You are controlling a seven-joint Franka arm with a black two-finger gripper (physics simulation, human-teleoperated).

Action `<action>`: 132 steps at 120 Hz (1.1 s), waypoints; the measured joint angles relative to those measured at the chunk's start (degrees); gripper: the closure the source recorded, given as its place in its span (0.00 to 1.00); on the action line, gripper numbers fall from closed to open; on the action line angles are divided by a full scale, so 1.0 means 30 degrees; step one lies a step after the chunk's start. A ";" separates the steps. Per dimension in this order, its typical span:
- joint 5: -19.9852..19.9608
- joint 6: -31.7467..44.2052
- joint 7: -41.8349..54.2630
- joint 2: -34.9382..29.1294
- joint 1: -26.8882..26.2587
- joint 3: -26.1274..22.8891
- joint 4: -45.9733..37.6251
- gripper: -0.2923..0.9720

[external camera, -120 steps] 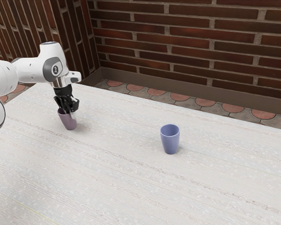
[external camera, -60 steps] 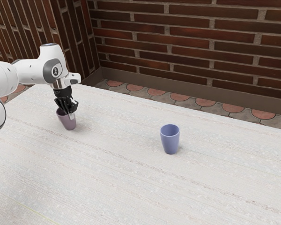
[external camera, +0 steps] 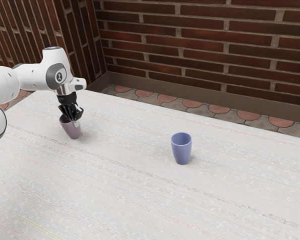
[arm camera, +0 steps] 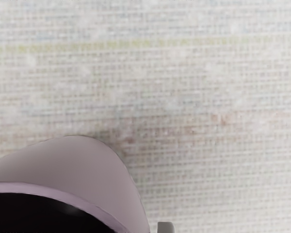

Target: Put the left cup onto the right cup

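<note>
One blue cup [external camera: 181, 148] stands on pale table [external camera: 140, 200] by brick walls [external camera: 215, 40], tool [external camera: 70, 118] clamping mauve cup [external camera: 71, 130]

No legible text, label, brand name, number or sign appears in either view. The grey joint cap [external camera: 56, 76] on the arm [external camera: 20, 77], at the upper left of the exterior frame, carries a small dark round mark. It is too small to read.
</note>
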 joint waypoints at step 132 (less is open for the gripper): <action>-0.0203 -0.0320 -0.0490 -0.5952 -0.5051 0.0981 -0.3176 0.85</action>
